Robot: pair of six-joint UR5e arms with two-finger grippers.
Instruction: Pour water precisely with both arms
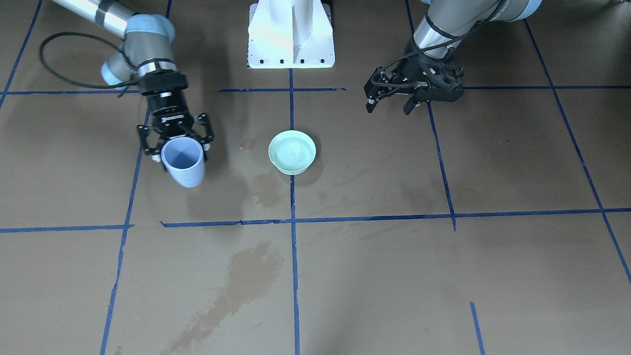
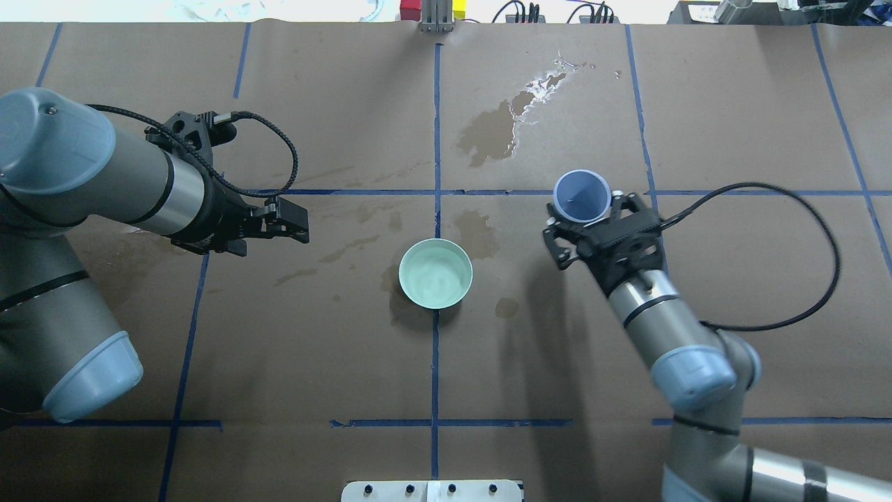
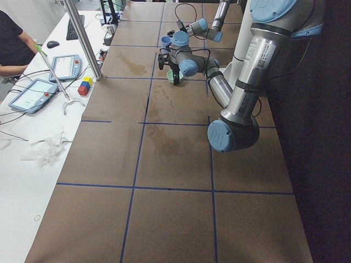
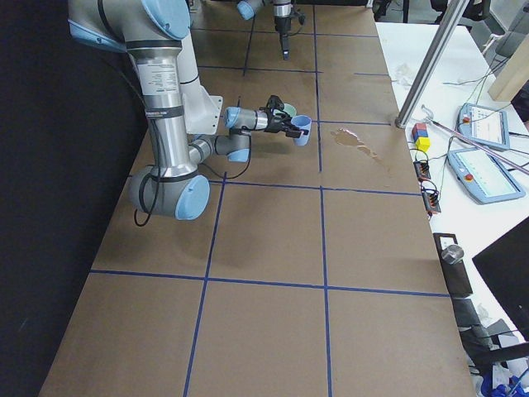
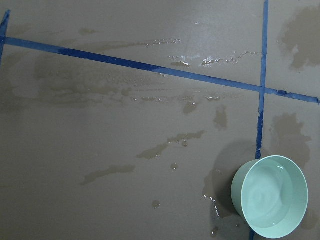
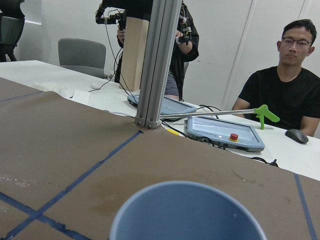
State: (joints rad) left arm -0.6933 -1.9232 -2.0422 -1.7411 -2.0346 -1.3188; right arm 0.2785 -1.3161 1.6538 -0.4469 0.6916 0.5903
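A mint-green bowl (image 1: 292, 152) stands at the table's middle and holds clear water (image 2: 435, 275); it also shows in the left wrist view (image 5: 270, 196). My right gripper (image 1: 181, 154) is shut on a pale blue cup (image 1: 183, 165), held roughly upright above the table, well to the side of the bowl (image 2: 435, 273). The cup (image 2: 580, 196) looks empty inside; I see only its rim in the right wrist view (image 6: 187, 212). My left gripper (image 2: 301, 224) is open and empty, hovering on the bowl's other side, apart from it (image 1: 389, 104).
Wet stains (image 2: 496, 129) mark the brown paper near the far edge and around the bowl. The white pedestal (image 1: 291, 34) is at the robot's side. An aluminium post (image 6: 155, 60), teach pendants (image 6: 225, 132) and operators (image 6: 290, 95) are beyond the far edge.
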